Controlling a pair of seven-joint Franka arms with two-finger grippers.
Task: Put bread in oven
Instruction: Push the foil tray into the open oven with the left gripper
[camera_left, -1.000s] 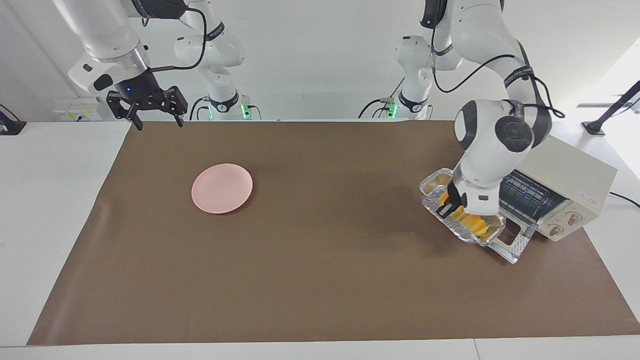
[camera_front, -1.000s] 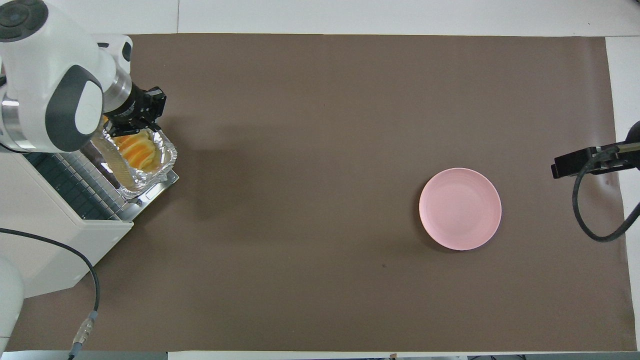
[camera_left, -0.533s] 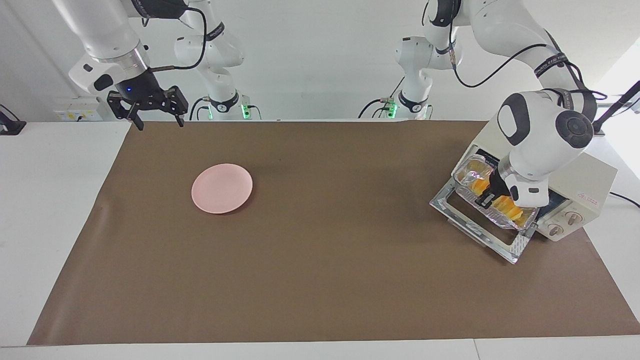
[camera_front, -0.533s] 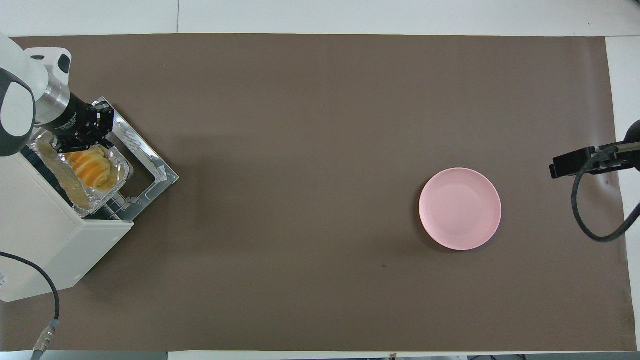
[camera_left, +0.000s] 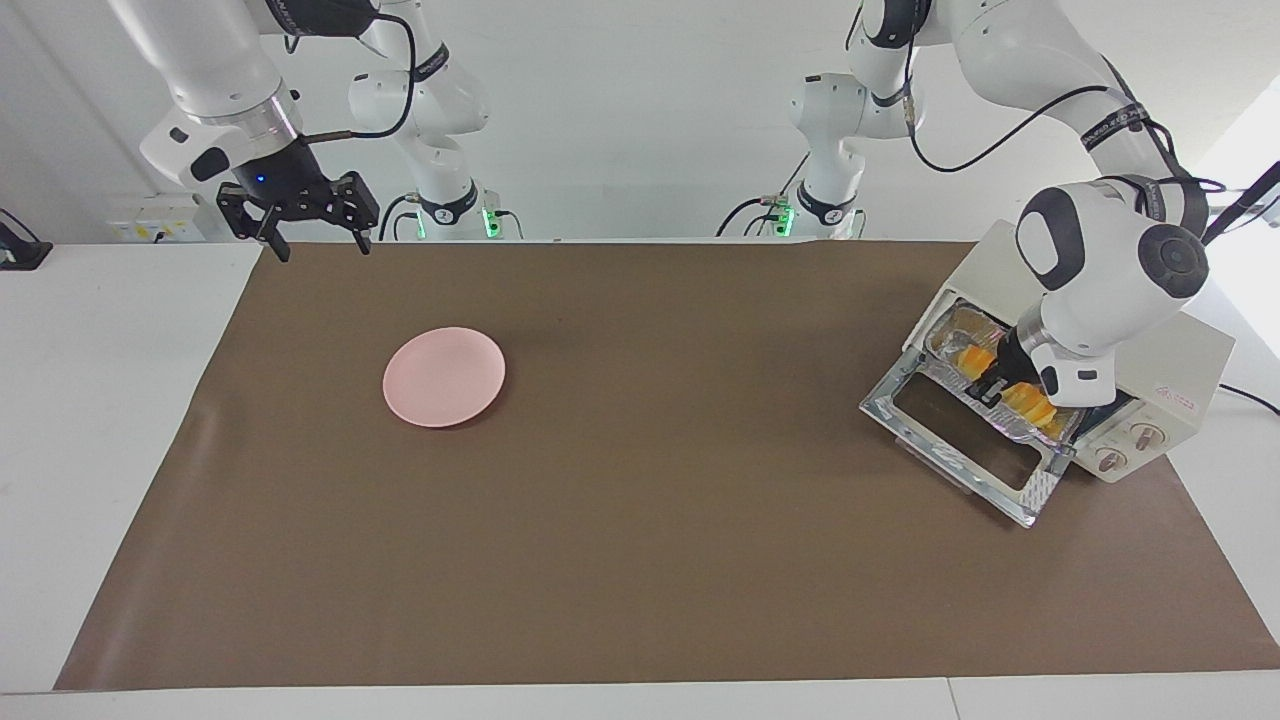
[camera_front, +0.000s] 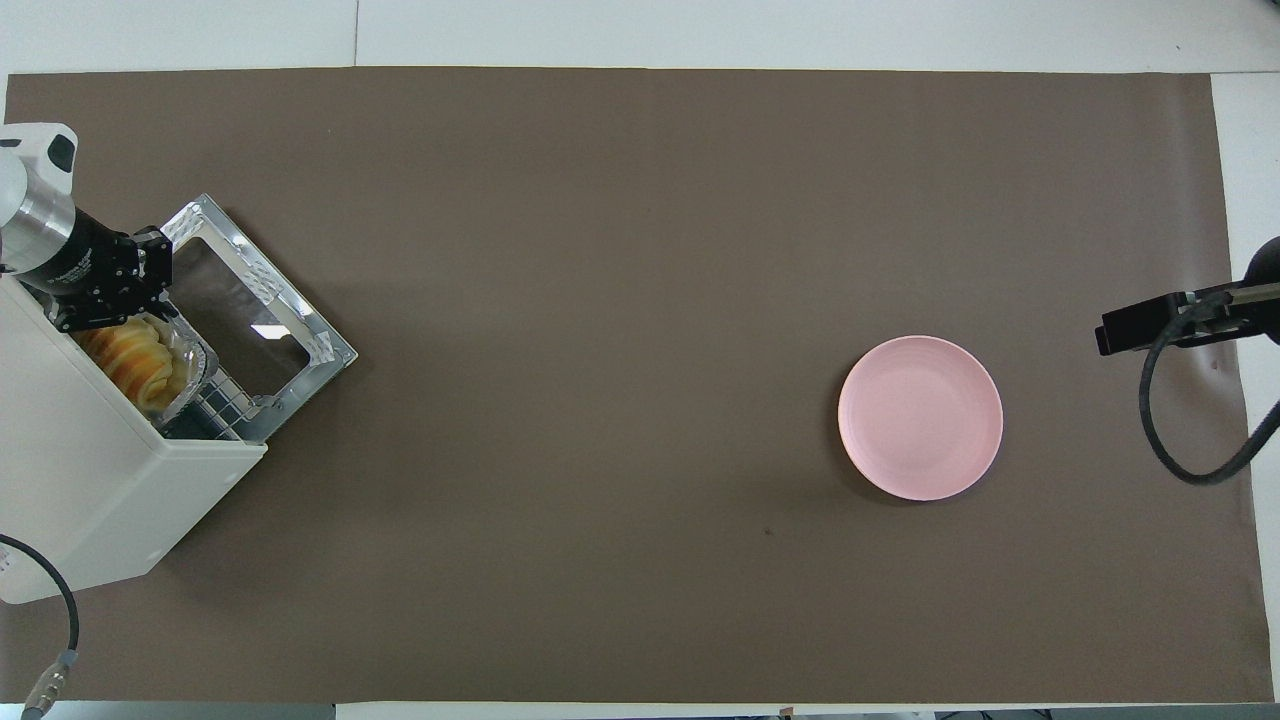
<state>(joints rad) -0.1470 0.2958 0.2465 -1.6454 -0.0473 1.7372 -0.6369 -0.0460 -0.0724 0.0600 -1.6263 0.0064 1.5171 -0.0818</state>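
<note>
My right gripper (camera_left: 315, 240) waits with its fingers spread, empty, over the mat's edge at the right arm's end of the table. My left gripper (camera_left: 992, 385) is at the mouth of the oven (camera_left: 1165, 365), pinched shut on the rim of the foil tray (camera_front: 195, 372) that carries the bread (camera_left: 1020, 398).

I judge this the last stretch of the insertion: tray and loaf lie only partly inside, with much of the bread still showing at the mouth.

Next I should let go and draw straight back out over the dropped door (camera_left: 965, 435) once the tray is farther in. The opening's frame sits close to my fingers, so no sideways drift.

Farther out, the mat is open; the pink plate (camera_left: 444, 376) lies well apart toward the right arm's end.
</note>
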